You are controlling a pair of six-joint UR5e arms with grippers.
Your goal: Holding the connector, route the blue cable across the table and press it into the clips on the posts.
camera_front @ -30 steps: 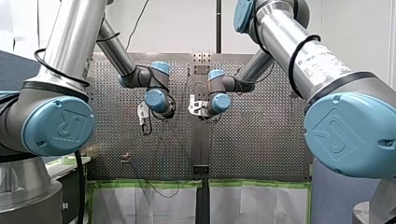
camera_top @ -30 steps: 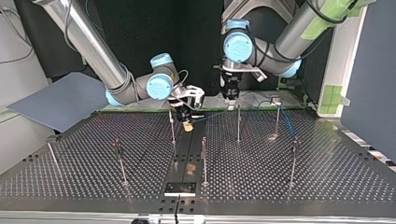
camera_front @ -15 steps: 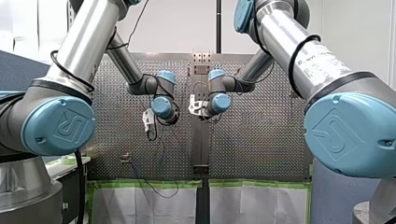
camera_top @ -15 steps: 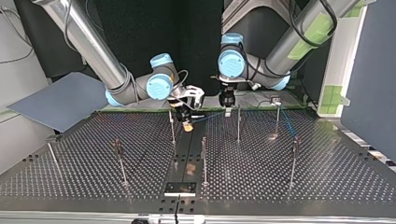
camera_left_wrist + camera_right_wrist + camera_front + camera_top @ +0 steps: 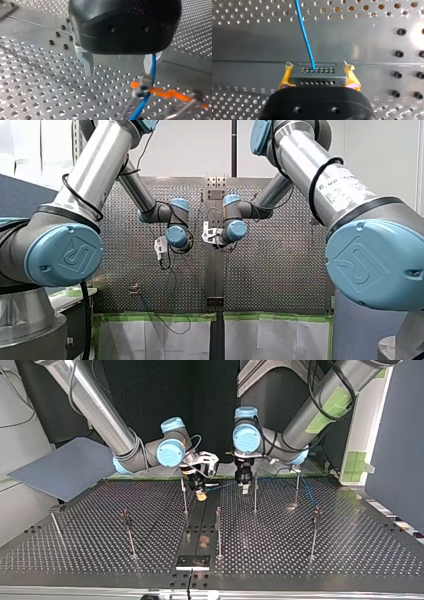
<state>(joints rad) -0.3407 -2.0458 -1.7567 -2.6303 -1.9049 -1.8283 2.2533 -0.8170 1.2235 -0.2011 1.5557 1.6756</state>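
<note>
Currently my right gripper is clamped on the connector, yellow pads at both ends, and the cable runs out of it over the bench. My left gripper is spread apart, the cable running down one side of it, a clip just ahead. My worry: pressing down off-line would shove the cable past the clip, and too much tension could bend the thin post or tug the cable from the connector.

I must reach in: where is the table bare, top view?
Bare: the table beyond the rightmost post, and between the leftmost post and its neighbour. Crowded: far middle, around my left gripper, my right gripper and the blue cable.
</note>
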